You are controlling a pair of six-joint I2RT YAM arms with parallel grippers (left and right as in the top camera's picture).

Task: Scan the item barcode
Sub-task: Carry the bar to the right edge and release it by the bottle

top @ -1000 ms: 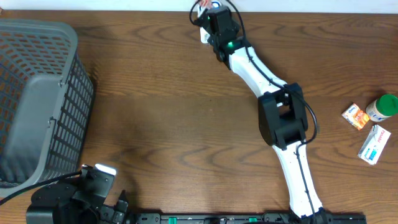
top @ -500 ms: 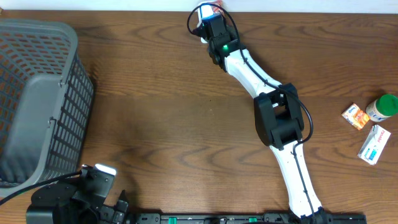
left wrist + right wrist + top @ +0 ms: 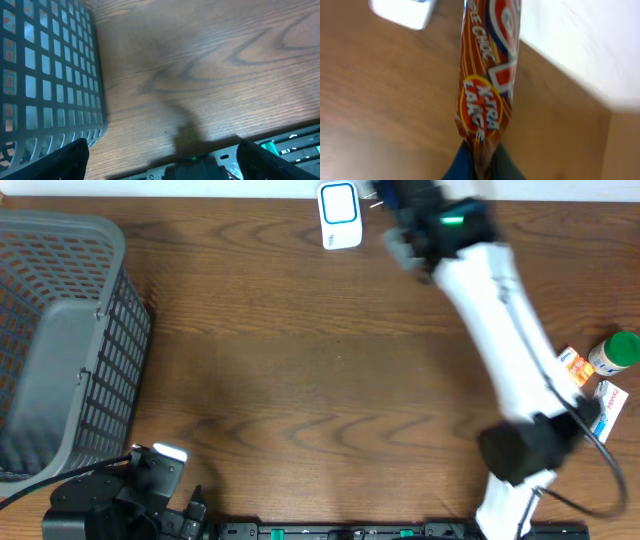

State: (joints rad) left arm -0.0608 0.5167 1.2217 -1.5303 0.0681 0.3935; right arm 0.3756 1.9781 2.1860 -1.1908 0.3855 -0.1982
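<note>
the right gripper is clamped shut on the lower end of a snack packet, a long brown and orange wrapper with "xtra large" printed in a red oval. the packet stands up out of its fingers, off the counter. from above, the right arm reaches from the near right edge up to the far edge of the counter and shows only as a blur, so the packet itself can't be made out there. the white scanner with its blue-framed face sits at the far edge, just to the left of that arm's end. in the right wrist view it is a blurred white block in the upper left corner, apart from the packet. the left gripper hangs wide open, holding nothing, raised at the near left corner beside the grey basket. at the right edge lie a small orange box, a green-capped bottle and a white box, close together.
</note>
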